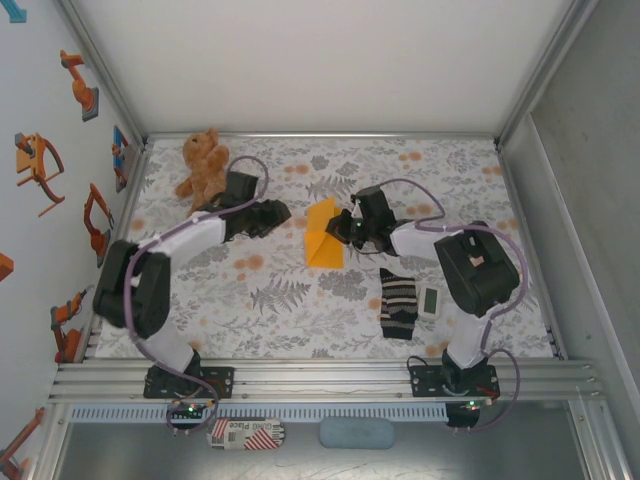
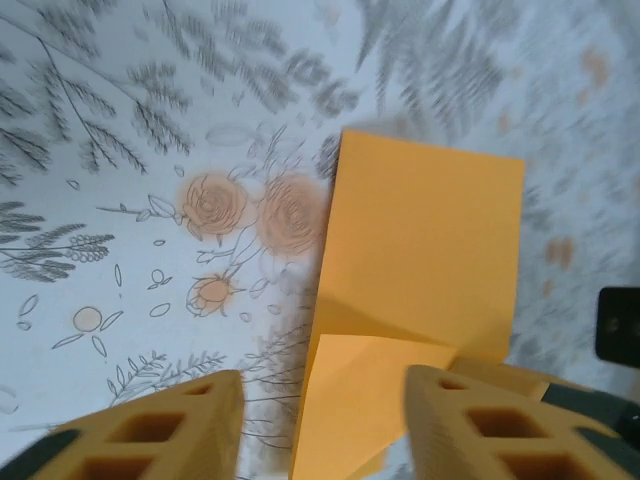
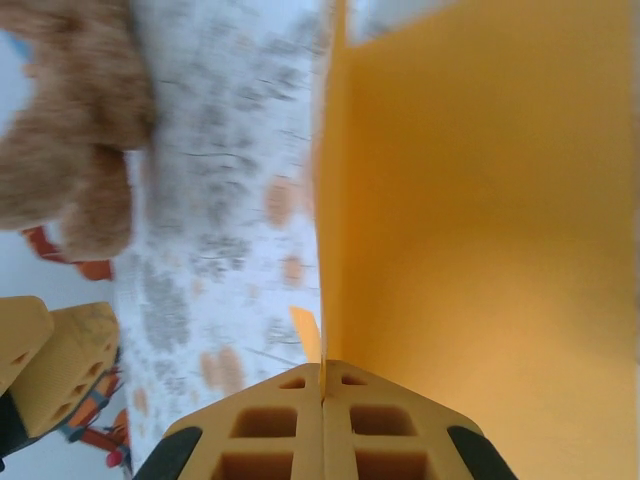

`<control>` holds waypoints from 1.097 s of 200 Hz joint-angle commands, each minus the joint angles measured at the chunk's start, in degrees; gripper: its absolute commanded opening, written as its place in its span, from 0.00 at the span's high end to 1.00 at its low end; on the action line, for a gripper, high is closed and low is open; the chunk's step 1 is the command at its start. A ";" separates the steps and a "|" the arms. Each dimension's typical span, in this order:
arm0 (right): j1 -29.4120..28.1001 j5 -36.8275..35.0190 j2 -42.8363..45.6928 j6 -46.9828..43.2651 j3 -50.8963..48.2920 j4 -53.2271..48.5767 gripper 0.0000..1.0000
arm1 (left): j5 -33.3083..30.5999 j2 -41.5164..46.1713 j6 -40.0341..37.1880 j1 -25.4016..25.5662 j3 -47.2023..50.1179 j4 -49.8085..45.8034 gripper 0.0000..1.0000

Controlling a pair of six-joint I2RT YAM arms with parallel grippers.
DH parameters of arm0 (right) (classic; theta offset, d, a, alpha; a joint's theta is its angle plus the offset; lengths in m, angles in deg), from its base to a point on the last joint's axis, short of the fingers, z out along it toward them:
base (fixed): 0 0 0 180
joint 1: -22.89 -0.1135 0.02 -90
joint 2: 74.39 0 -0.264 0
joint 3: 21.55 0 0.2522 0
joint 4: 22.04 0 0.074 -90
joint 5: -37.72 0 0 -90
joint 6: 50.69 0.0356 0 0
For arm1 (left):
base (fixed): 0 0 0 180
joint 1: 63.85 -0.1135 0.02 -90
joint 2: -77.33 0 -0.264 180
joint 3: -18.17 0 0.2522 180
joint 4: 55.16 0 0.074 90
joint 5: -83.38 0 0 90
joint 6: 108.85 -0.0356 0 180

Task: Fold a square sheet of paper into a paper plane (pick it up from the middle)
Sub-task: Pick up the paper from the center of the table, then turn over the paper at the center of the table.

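- Top external: paper sheet sits mid-table, part folded. Its near part lies flat on the table and its far flap is lifted off it.
- Right tool: closed, pinching the sheet at a raised fold near its middle. Right wrist view shows the paper standing up from the shut fingertips.
- Left tool: open, fingers apart, nothing gripped. It hovers just left of the sheet, not touching as far as I can see.
- Risk 1: one pinch near the middle of thin paper. A pull or twist from the right arm would likely drag the whole sheet across the table instead of turning the flap, so the crease line drifts.
- Risk 2: nothing pins the flat part. A flap laid over like this probably lands skewed, and the plane comes out lopsided.
- Risk 3: a hard pinch plus a sideways move could crumple or tear that fold.
- Risk 4: the left tool coming in open could snag the raised flap or shove the sheet into the right tool.
- Teddy bear far left and sock near right are well apart from the sheet. Clash looks unlikely to me.
- Count: 1 paper sheet, 2 tools, 1 teddy bear, 1 striped sock, 1 small white device just right of the sock. No finished plane yet.
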 commanded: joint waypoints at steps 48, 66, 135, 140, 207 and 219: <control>0.64 11.23 9.86 -1.94 7.06 8.07 1.00 | 6.87 20.73 8.65 -0.39 12.52 15.93 0.08; 0.64 13.56 10.85 0.93 8.67 9.99 1.00 | 10.55 22.83 10.46 -0.06 13.84 20.80 0.00; 0.64 18.05 11.43 12.49 10.16 20.80 1.00 | 16.15 21.79 11.83 2.83 11.37 28.72 0.01; 0.64 18.00 11.49 12.71 10.12 20.87 1.00 | 16.24 21.85 11.97 2.83 11.41 29.52 0.03; 1.06 18.93 13.17 12.64 10.63 17.74 1.00 | 15.23 23.16 12.78 1.62 13.65 36.10 0.29; 1.08 19.12 13.51 12.49 10.63 17.33 1.00 | 15.84 22.84 12.70 1.52 13.30 36.31 0.37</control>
